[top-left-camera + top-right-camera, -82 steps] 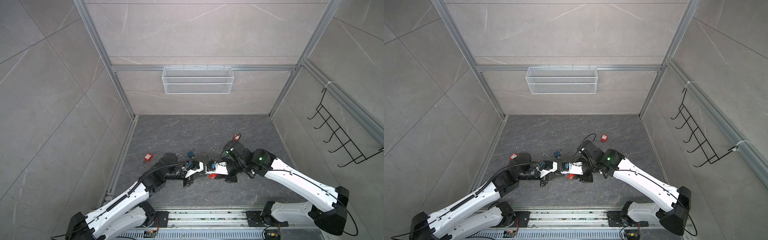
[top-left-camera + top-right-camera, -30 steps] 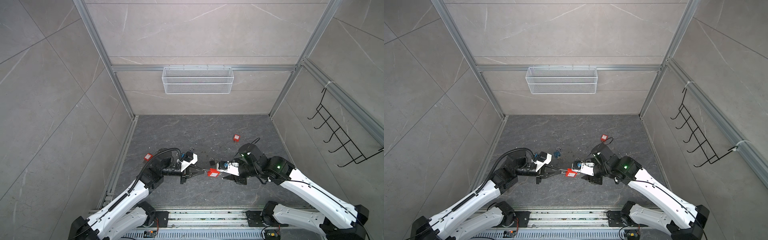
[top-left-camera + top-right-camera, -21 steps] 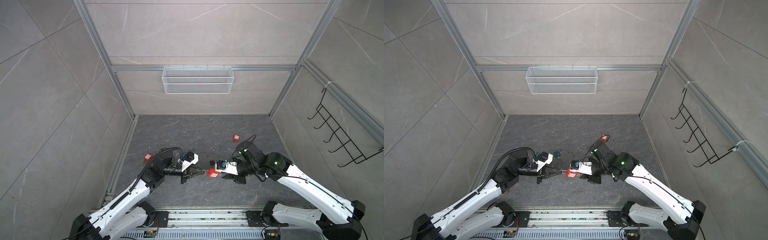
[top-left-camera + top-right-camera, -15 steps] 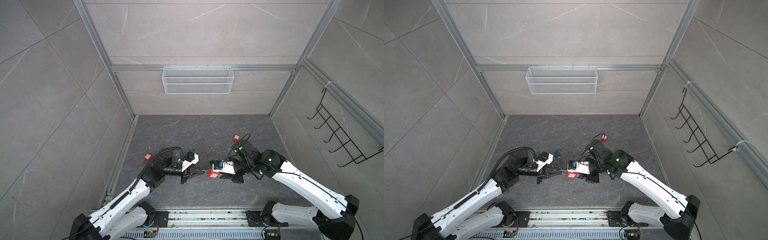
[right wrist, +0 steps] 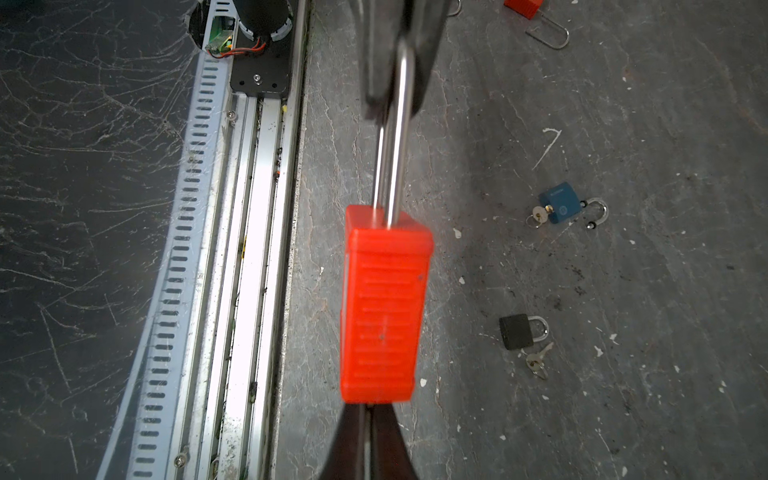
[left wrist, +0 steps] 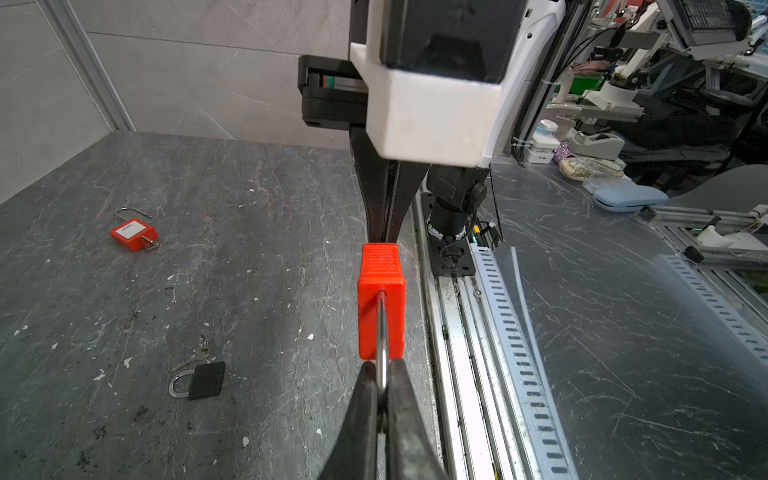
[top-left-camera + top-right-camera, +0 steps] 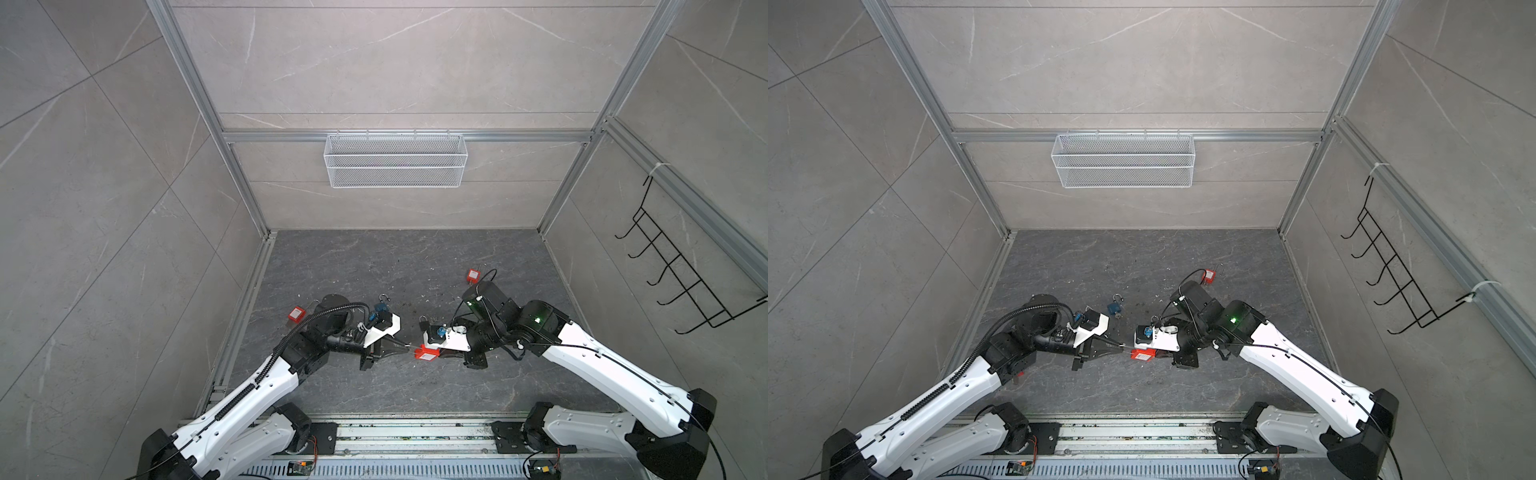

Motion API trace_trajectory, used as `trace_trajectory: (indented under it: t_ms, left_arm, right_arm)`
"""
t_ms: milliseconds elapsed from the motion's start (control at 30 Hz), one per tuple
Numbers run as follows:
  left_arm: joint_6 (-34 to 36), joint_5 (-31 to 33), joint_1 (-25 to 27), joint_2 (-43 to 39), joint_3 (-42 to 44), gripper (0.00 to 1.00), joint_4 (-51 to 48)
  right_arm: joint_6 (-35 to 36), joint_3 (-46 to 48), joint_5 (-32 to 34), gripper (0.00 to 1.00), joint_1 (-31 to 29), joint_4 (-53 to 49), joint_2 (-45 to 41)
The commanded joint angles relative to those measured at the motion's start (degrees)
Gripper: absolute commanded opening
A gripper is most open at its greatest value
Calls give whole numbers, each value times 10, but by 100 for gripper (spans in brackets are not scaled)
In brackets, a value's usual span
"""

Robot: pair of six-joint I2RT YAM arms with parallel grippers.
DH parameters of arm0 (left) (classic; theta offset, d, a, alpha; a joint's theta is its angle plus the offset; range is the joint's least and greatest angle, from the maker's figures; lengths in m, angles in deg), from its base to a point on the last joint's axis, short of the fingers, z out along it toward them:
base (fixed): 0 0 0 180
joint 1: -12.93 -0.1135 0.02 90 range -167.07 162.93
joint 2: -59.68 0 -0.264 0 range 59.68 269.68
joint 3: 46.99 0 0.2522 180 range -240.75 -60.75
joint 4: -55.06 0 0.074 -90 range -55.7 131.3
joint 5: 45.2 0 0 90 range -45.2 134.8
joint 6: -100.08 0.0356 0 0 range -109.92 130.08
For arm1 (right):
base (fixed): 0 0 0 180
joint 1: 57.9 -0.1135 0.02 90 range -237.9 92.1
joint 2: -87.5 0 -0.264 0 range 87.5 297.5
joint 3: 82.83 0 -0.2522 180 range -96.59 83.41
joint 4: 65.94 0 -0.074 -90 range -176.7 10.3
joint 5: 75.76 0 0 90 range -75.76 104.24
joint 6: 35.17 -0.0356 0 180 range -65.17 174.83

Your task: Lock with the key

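In the lower middle of both top views, above the dark tabletop, the left arm and right arm meet tip to tip. A red padlock is held level between them, clear of the surface. The left hand is clamped on the padlock's metal loop. The right hand is pressed together at the opposite end of the red body, touching it; what sits between its fingers cannot be made out. On the tabletop lie a second red padlock up and right of the hands and a third red padlock to the left. A blue padlock and a black padlock lie just above the hands, and a loose key lies beside the black one.
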Motion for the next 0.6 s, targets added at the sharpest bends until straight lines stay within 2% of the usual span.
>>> trace_trajectory:
  t_ms: [0, 233, 367, 567]
  left_arm:
    - [35, 5, -5, -17, -40, 0, -35]
    - [54, 17, -5, -17, -51, 0, -51]
    - [73, 35, -6, -7, -69, 0, -86]
    - [152, 154, -5, 105, -191, 0, -315]
  right_arm:
    - [14, 38, 42, 0, 13, -42, -20]
    - [10, 77, 17, 0, 76, -20, -54]
    - [9, 79, 31, 0, 98, -27, -51]
    - [-100, 93, 125, 0, 119, 66, -60]
